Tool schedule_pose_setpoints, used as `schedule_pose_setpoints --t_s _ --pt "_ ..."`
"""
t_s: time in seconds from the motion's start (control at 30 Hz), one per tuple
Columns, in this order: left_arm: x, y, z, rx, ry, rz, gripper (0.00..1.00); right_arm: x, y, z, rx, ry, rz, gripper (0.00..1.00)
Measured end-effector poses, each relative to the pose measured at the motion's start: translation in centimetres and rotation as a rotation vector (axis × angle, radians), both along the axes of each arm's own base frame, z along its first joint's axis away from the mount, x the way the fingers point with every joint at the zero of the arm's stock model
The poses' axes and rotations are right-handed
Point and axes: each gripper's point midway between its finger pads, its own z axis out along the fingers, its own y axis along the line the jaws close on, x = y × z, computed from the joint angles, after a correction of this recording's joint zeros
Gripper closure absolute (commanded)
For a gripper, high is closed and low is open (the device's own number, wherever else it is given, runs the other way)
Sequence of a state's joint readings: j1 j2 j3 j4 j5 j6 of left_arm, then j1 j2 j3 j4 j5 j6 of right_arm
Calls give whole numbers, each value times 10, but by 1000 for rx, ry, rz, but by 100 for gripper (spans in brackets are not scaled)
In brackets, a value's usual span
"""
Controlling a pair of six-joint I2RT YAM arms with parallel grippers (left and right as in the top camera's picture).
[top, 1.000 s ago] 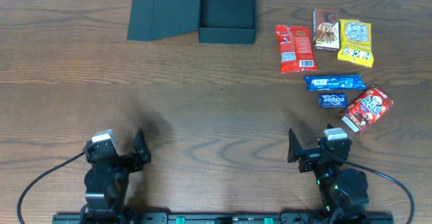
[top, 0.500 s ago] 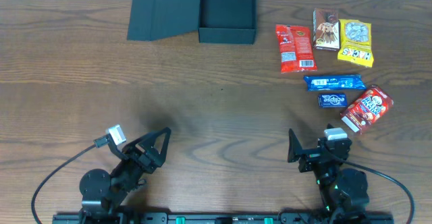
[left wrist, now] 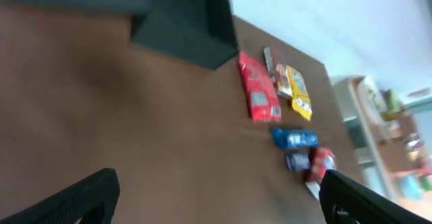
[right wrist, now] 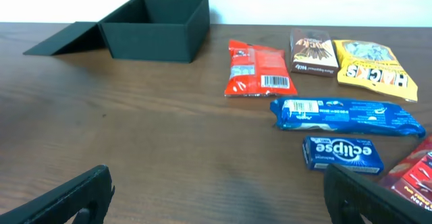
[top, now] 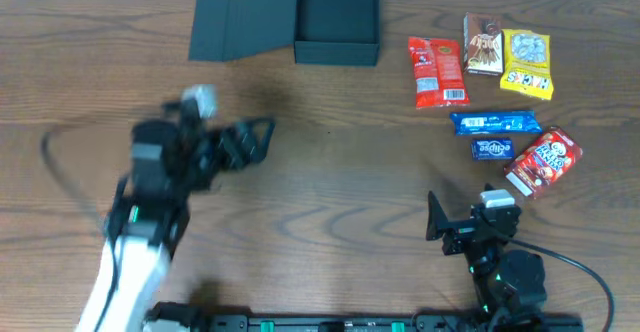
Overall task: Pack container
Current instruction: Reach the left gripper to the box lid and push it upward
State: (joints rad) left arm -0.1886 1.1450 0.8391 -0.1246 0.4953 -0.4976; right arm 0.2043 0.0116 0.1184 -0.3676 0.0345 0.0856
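The left arm (top: 150, 167) has swung from the bench's (top: 330, 172) near edge toward the open container (top: 336, 50) at the far edge, jaws wide, empty. The right arm (top: 500, 262) waits, jaws wide; packing hasn't begun.

The desk (top: 320, 172) is brown wood with dark wavy lines in it. Behind it is a plain white wall (right wrist: 283, 1). Off to one side stands a blurry pale shelf (left wrist: 378, 116) with small colorful things.

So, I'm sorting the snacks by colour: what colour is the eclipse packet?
Dark blue with white lettering; the eclipse packet shows best in the right wrist view.
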Motion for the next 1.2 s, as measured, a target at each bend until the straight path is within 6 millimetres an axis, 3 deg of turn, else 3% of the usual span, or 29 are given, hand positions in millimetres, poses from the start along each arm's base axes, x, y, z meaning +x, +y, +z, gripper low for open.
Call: schedule_pose_setpoints --t_s 0.1,0.27,0.37,0.4,0.5,0.57,0.7,0.83,1.2 --pt "52 -36 9 112 -16 -46 4 0 0 0 0 -1 0 1" --pt "146 -90 -6 343 27 -50 4 0 0 0 0 -2 -1 1" --pt "205 -110 -23 409 13 -20 0 0 0 0 0 -1 -1 1" --pt "221 -114 -31 420 11 -11 6 0 0 0 0 0 0 1" --pt "253 -123 -60 437 4 7 12 0 0 0 0 -1 0 1" --pt "263 -127 -77 435 9 13 20 0 0 0 0 -1 -1 1" --pt "270 -128 -115 438 52 27 65 0 0 0 0 -1 -1 1" --pt "270 -126 -140 448 91 26 92 0 0 0 0 -1 -1 1" --pt "233 -107 -168 598 249 -71 94 0 0 0 0 -1 -1 1"
